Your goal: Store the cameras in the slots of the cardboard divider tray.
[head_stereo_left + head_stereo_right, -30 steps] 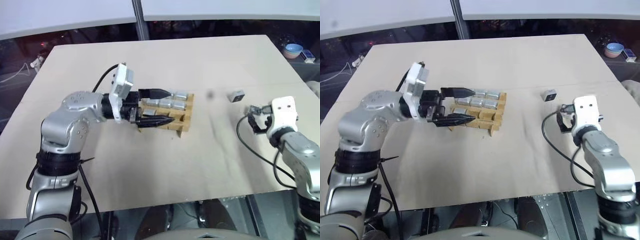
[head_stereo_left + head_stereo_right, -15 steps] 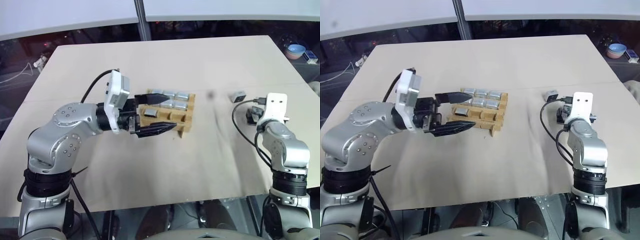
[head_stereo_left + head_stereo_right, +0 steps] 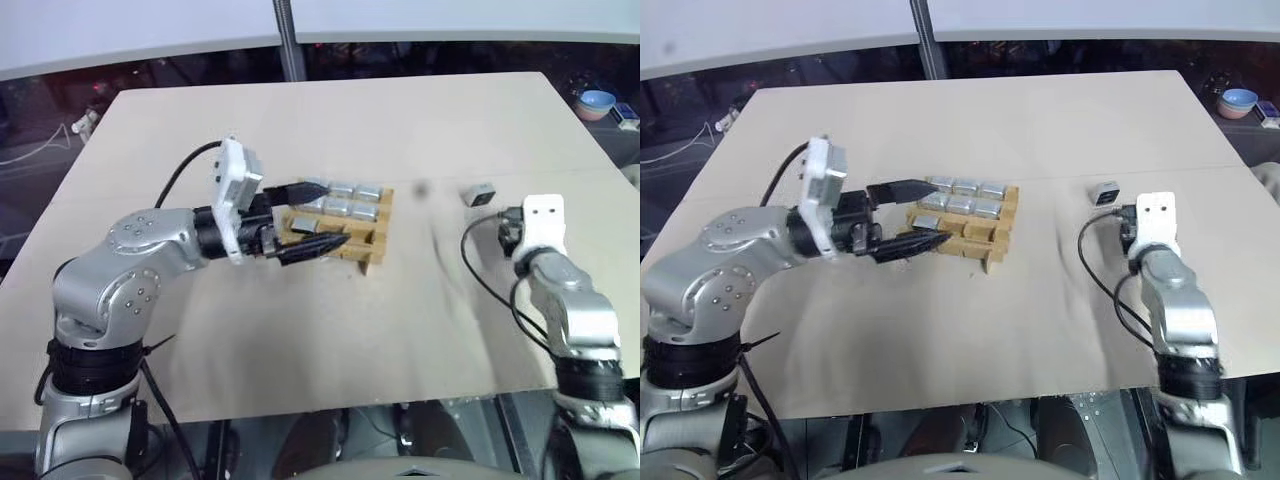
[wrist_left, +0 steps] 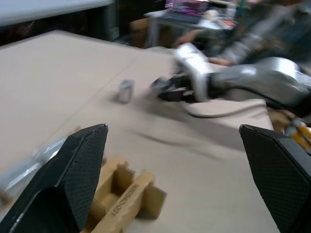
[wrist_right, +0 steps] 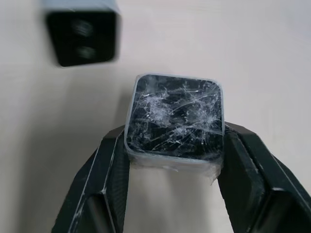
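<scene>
The light is even and soft over the pale table [image 3: 400,330], with only weak shadows under the arms. The left wrist view is blurred by motion. In the right wrist view, the camera [image 5: 82,36] behind looks out of focus.

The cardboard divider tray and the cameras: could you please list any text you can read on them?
Cardboard divider tray: a line of small dark print runs along one divider edge in the left wrist view; a little blurred, it reads roughly 'H88SS2C001'.
Camera between the right tool's fingers: no lettering visible.
Loose camera on the table: none visible.
</scene>
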